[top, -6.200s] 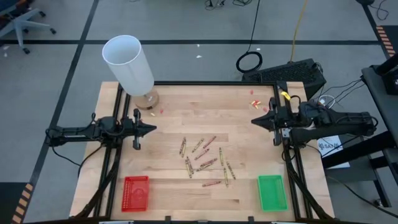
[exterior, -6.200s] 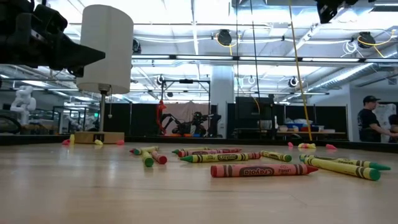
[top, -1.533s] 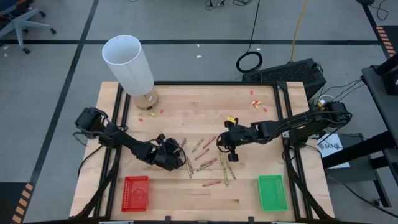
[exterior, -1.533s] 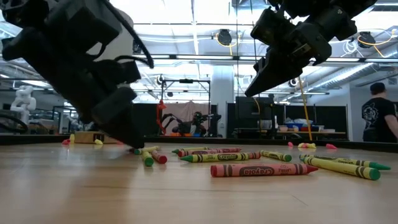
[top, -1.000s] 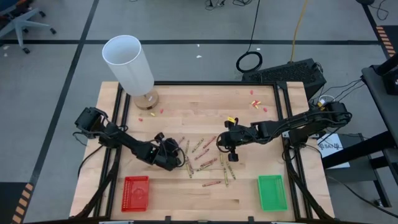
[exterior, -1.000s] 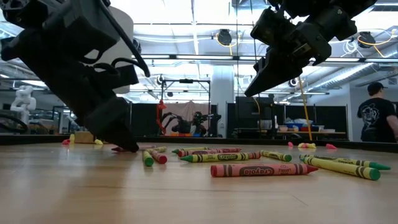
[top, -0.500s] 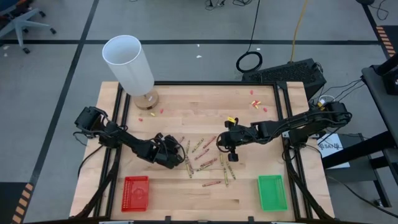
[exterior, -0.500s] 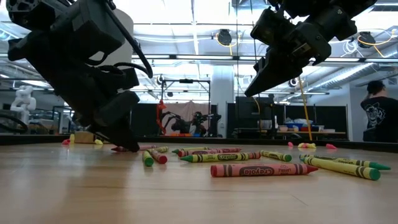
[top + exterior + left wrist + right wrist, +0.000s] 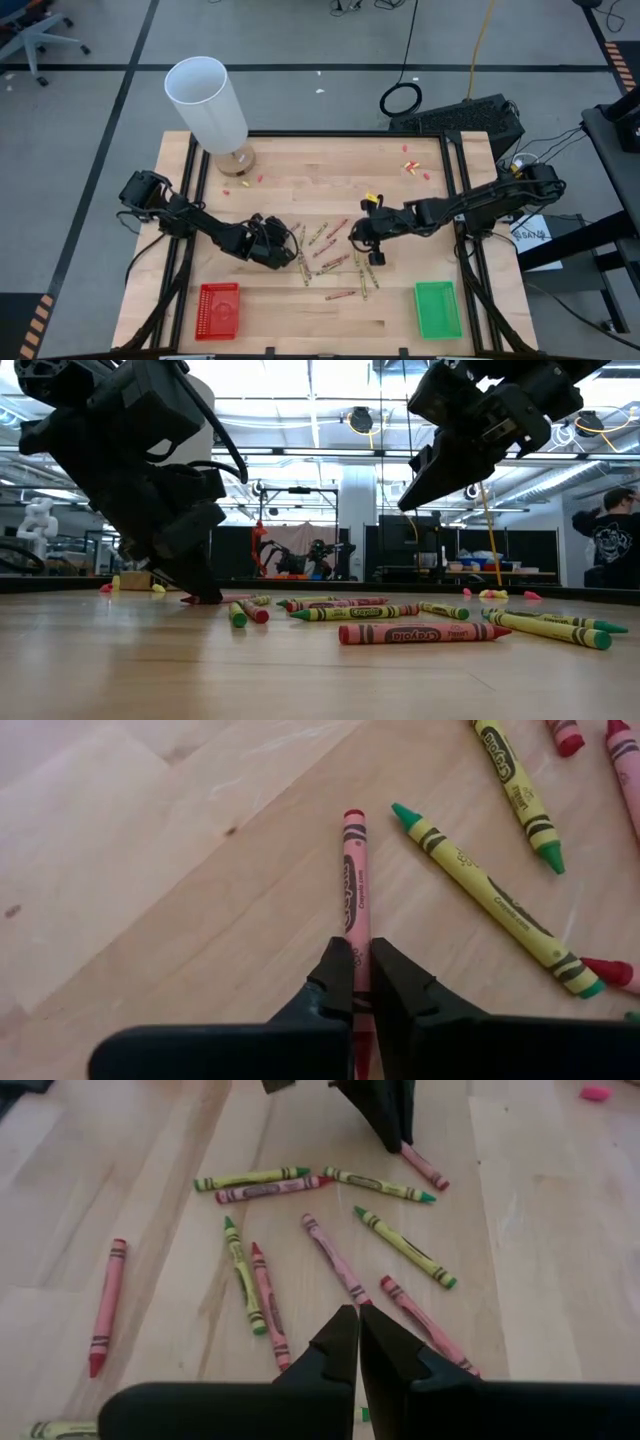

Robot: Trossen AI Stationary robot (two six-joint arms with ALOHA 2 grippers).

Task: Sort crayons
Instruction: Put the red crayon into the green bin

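Crayons (image 9: 335, 260) lie scattered mid-frame on the surface (image 9: 300, 180). The left tool (image 9: 361, 982) is clenched on a red crayon (image 9: 355, 895), so lift straight up before swinging toward the red tray (image 9: 218, 309), lower left. The right tool (image 9: 358, 1342) hovers pinched empty.

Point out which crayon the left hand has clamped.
The red crayon at the pile's left edge, pinched between the left hand fingers; every other crayon lies free on the table.

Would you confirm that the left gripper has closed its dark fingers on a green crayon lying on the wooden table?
Not quite: the left gripper is closed on a red crayon, not a green one. The left wrist view shows it pinched between the dark fingers, lying on the wooden table.
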